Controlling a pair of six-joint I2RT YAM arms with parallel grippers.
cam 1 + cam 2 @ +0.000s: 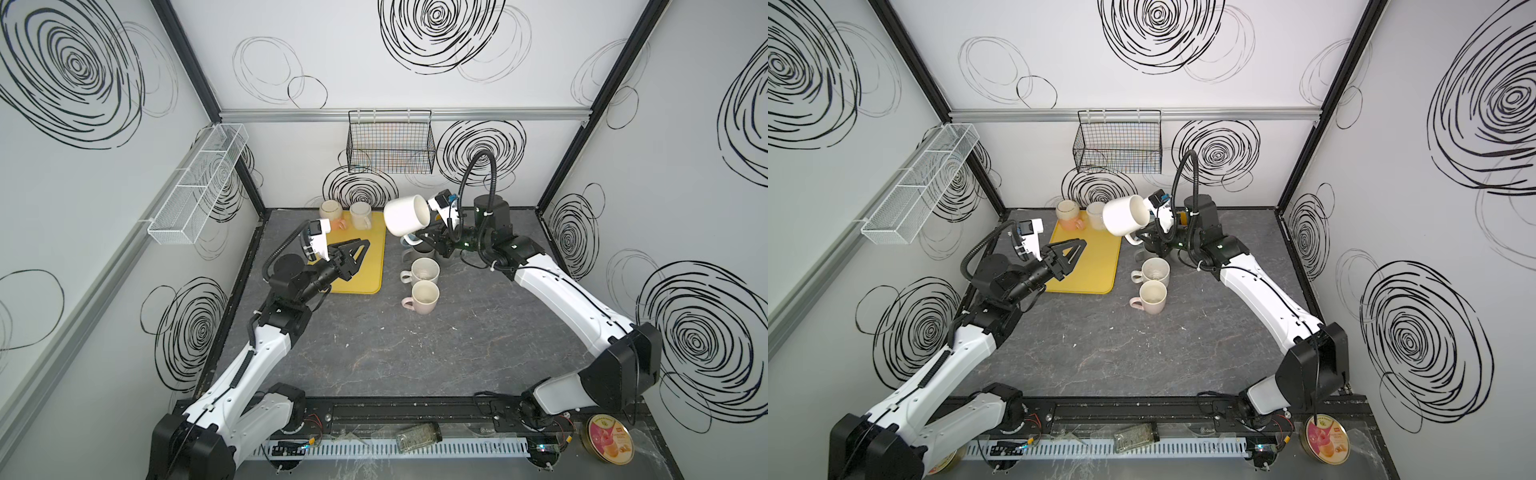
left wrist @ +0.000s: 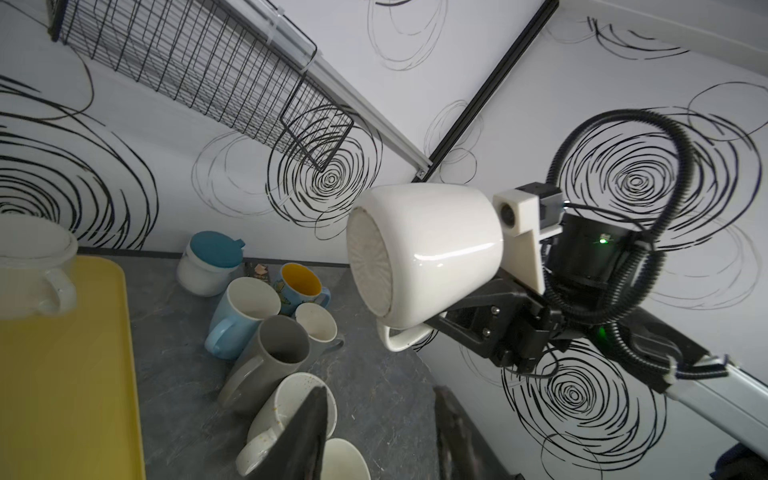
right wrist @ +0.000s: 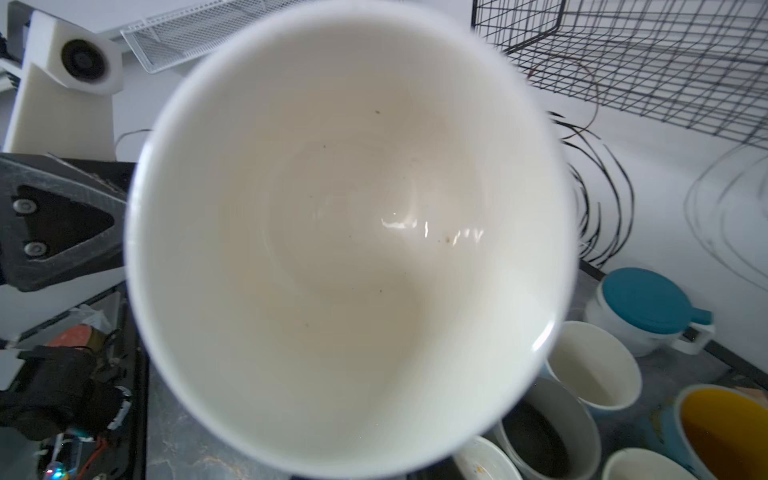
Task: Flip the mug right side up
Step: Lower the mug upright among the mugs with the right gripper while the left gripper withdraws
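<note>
The white mug [image 2: 440, 249] is glazed ceramic, smooth and glossy, with bright highlights along its wall. Its base [image 2: 370, 266] is unglazed, matt and finely ridged, and in the right wrist view the inside carries faint brownish stains and specks. The grey mug [image 2: 266, 361] looks matt. The tabletop [image 1: 415, 353] is a dull, dark grey stone-look surface with pale veins. The yellow tray [image 1: 372, 274] appears to be smooth, satin plastic. The black basket [image 1: 390, 145] is thin coated wire, and the white basket [image 1: 195, 187] is fine metal mesh. The left gripper [image 1: 364, 242] has fingers [image 3: 70, 176] of black, grainy, matt plastic with metal screw heads. The rail [image 1: 415, 114] looks like brushed aluminium.
</note>
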